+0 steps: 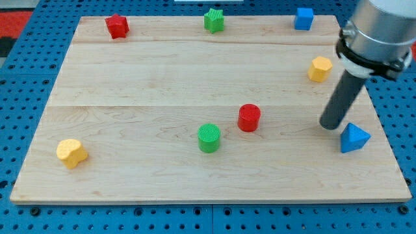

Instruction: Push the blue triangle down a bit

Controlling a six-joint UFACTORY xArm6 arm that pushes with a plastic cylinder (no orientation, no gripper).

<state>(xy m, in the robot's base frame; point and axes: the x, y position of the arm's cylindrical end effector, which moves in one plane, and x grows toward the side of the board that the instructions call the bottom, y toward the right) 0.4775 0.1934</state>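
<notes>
The blue triangle [353, 138] lies near the view's right edge of the wooden board [130, 84], toward the bottom. My tip [331, 125] rests on the board just to the upper left of the blue triangle, very close to it or touching its upper left edge. The dark rod rises from the tip up to the right, into the arm's grey body at the view's top right corner.
A yellow block [319, 68] sits above the tip. A blue cube [303, 18], green star-like block [214, 20] and red block [117, 26] line the top edge. A red cylinder [249, 117] and green cylinder [209, 138] stand mid-board. A yellow block [71, 153] lies at bottom left.
</notes>
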